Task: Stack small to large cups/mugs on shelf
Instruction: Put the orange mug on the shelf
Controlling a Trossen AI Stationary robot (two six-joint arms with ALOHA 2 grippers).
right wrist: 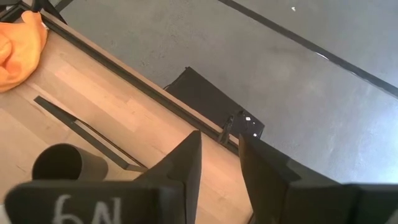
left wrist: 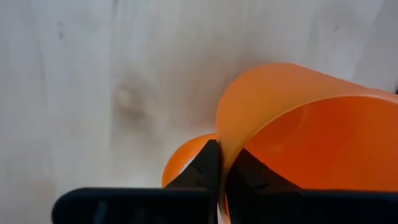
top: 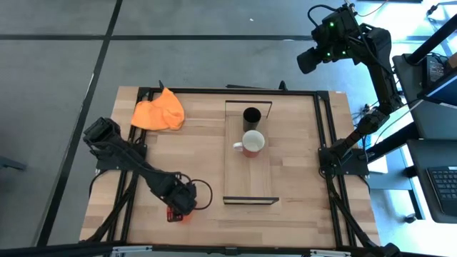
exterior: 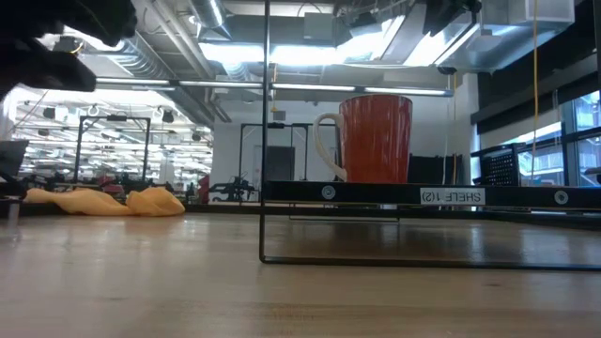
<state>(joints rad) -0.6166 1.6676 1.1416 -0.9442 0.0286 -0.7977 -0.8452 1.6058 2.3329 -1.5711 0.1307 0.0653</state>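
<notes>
So the left gripper (top: 180, 207) is down at the near-left part of the table (top: 300, 214), well apart from the shelf, and it's got the small orange mug (left wrist: 298, 143) by the rim: in the left wrist view the two dark fingers (left wrist: 205, 168) are pinched on the mug's wall, one inside and one outside. From above you barely see the mug, just a bit of orange under the gripper. In the wrist shot the opening faces the camera, but whether it stands upright or tilted I honestly can't tell. The shelf (top: 250, 189) is a long light-wood board raised above the table with its long axis running from the far edge toward the near edge, black frames at both short ends. The black mug (top: 251, 116) stands upright at the far end of it, open side up. Just nearer is the red mug (top: 252, 143), also upright, white inside, handle pointing to the robot's left. The two are near each other, touching or not I can't say. The right gripper (right wrist: 219, 163) is parked high up beyond the far-right corner of the table, fingers a little apart and holding nothing. An orange cloth (top: 158, 112) sits crumpled at the far-left corner.
</notes>
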